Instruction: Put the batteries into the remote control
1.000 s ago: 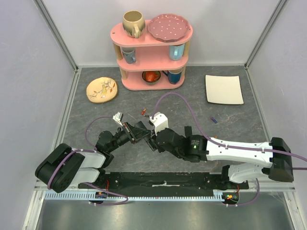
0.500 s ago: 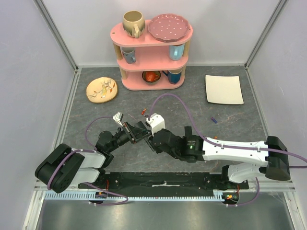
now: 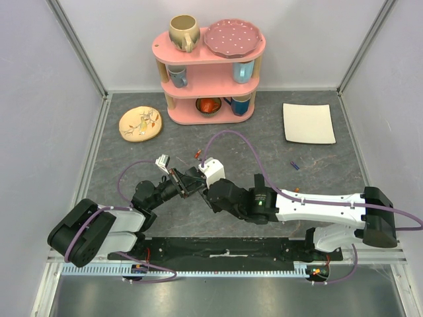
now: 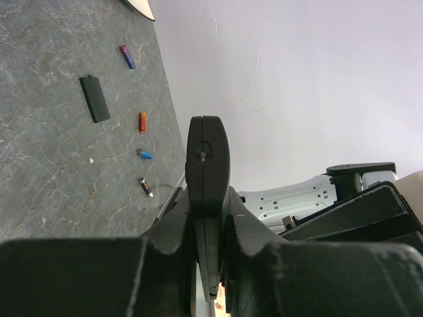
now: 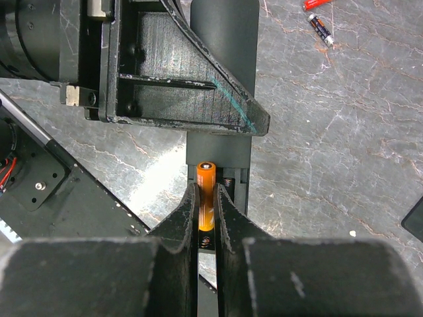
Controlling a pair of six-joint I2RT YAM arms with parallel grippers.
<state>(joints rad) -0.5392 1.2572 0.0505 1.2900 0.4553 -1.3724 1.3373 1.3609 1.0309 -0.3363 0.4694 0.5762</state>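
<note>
My left gripper [image 4: 206, 221] is shut on the black remote control [image 4: 206, 158], holding it on edge above the table; it also shows in the top view [image 3: 187, 182]. My right gripper [image 5: 206, 198] is shut on an orange battery [image 5: 206, 179], which lies along the left bay of the remote control's [image 5: 221, 39] open battery slot. A bare spring [image 5: 227, 182] shows in the bay beside it. In the top view the right gripper [image 3: 203, 187] meets the left one. Loose batteries lie on the table: blue-purple [image 4: 127, 57], orange [image 4: 142, 122] and grey [image 4: 146, 187].
A flat black cover piece [image 4: 95, 98] lies on the table. A red battery [image 5: 318, 3] and a dark one [image 5: 320, 29] lie beyond the remote. A pink shelf [image 3: 210, 72], a patterned plate [image 3: 140, 123] and a white square plate [image 3: 308, 123] stand at the back.
My right arm has moved slightly left, its gripper still at the remote held by my left gripper. The left arm has hardly moved.
</note>
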